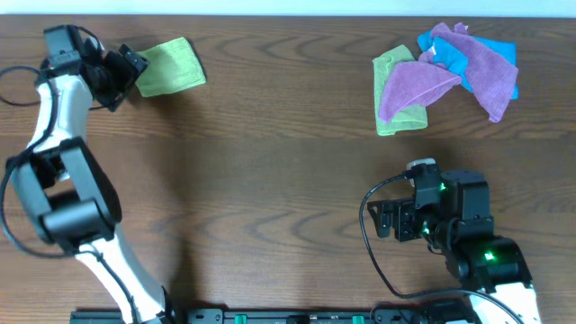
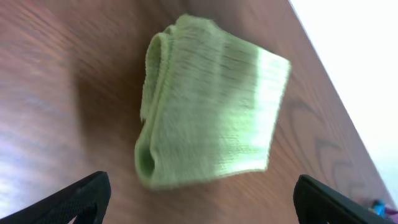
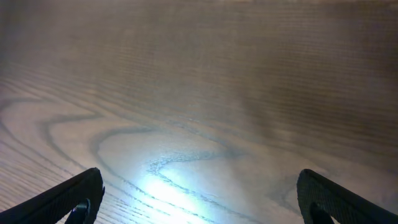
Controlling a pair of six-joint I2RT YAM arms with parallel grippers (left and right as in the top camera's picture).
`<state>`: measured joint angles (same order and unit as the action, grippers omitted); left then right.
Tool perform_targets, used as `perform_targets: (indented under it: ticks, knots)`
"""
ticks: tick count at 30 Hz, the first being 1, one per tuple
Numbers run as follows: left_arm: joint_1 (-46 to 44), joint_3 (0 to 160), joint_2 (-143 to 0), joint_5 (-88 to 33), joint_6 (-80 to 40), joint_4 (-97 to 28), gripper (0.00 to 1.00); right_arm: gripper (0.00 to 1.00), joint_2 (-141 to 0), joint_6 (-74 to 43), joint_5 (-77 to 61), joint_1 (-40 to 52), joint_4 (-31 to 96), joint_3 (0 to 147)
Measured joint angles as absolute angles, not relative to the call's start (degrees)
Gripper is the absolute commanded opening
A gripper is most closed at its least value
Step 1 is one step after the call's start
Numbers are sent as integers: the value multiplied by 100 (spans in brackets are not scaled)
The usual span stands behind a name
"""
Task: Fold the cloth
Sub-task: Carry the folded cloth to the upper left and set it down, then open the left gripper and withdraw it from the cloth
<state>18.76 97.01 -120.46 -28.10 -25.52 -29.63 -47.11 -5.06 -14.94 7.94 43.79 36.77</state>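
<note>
A folded light-green cloth [image 1: 171, 67] lies at the far left of the wooden table; it also shows in the left wrist view [image 2: 211, 121], folded into a thick rectangle. My left gripper [image 1: 129, 70] is open and empty, just left of that cloth, with its fingertips [image 2: 202, 202] apart on either side of the near edge. My right gripper [image 1: 385, 219] is open and empty over bare wood at the front right, and its wrist view shows only table [image 3: 199, 124] between the fingertips [image 3: 199, 202].
A heap of unfolded cloths sits at the far right: a green one [image 1: 394, 94], a purple one [image 1: 423, 83] and a blue one [image 1: 459, 56] tangled together. The table's far edge [image 2: 348, 93] runs close behind the folded cloth.
</note>
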Motion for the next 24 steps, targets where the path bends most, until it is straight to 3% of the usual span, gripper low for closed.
perform_targets:
  ticks: [14,24]
  knots:
    - [1876,9703,-10110,-2550,-1900,-4427,95,99,-4711,-506,-1496,794,4379,3677]
    - [1874,9703,-8980,-2840,-1811,-4650,95,99,-4711,-506,-1496,794,4379,3677]
